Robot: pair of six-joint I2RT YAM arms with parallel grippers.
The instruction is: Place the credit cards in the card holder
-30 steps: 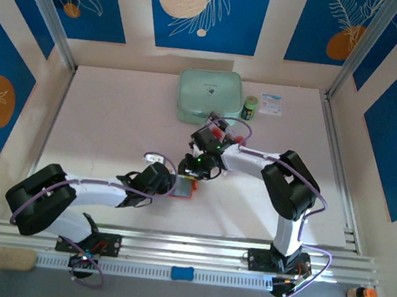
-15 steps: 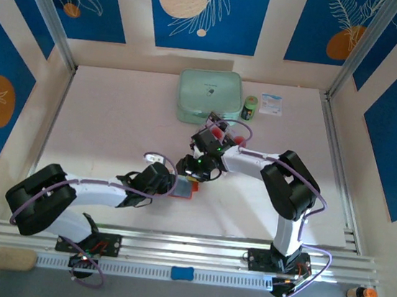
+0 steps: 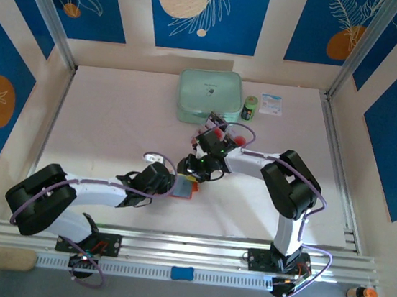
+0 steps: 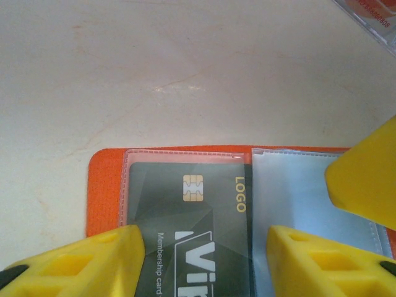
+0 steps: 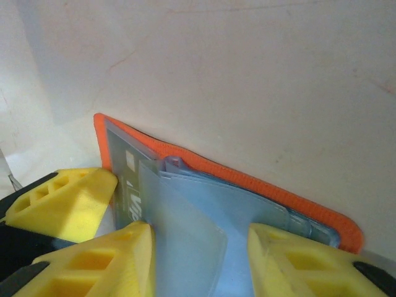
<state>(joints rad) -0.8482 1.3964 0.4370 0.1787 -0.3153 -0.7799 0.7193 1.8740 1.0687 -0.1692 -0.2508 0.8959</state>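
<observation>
Looking at the orange card holder (image 4: pixel 104 192) spread open and flat on the bench (image 4: pixel 185 74), out in the middle where both arms meet. Can see a dark credit card (image 4: pixel 185 216) with a gold chip tucked into its left clear pocket. Got the left pincer (image 4: pixel 204 247) released, yellow fingers parked either side of that card. Same with the right pincer (image 5: pixel 201 241): released, straddling a loose clear sleeve (image 5: pixel 185 213) of the holder.

Mint-green case (image 3: pixel 206 96) far centre; green jar (image 3: pixel 250 108) beside; white packet (image 3: pixel 271 104) right.
</observation>
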